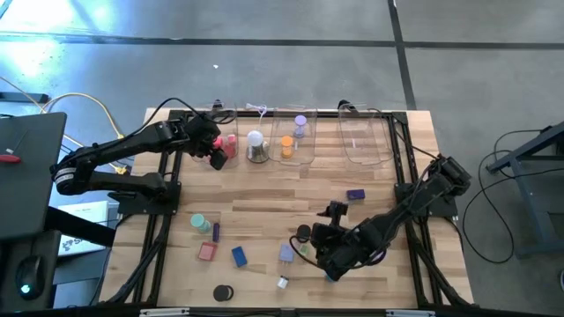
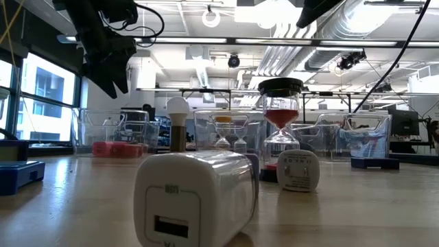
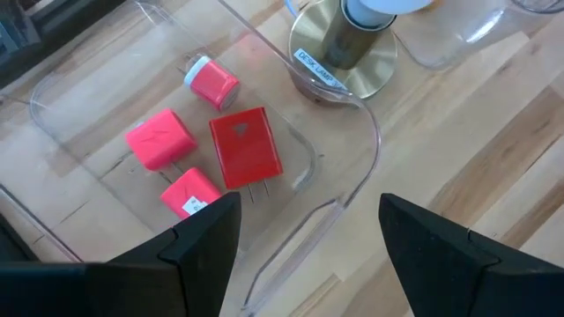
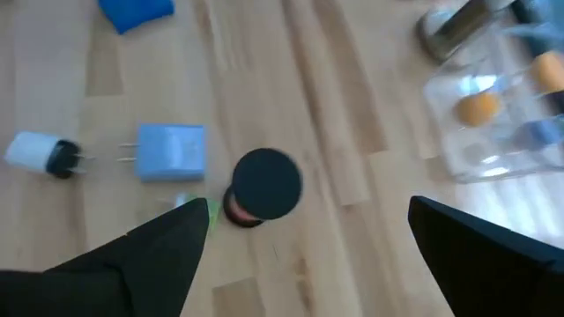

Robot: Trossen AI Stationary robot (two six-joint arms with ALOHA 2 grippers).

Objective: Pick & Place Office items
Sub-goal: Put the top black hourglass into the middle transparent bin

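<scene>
My right end effector [image 4: 300, 255] hangs open above the black-capped hourglass [image 4: 262, 187] on the desk [image 4: 291, 70]. Probably next pick: centre both fingers around it, descend straight. Left end effector [image 3: 304, 242] is open over the red-item bin [image 3: 352, 150].

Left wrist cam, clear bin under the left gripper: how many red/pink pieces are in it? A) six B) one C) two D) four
D: the clear bin holds four: a red plug block, two pink blocks and a pink-and-white cylinder.

four plugs [image 3: 211, 154] in tray [image 3: 352, 189], seemingly flat
</scene>
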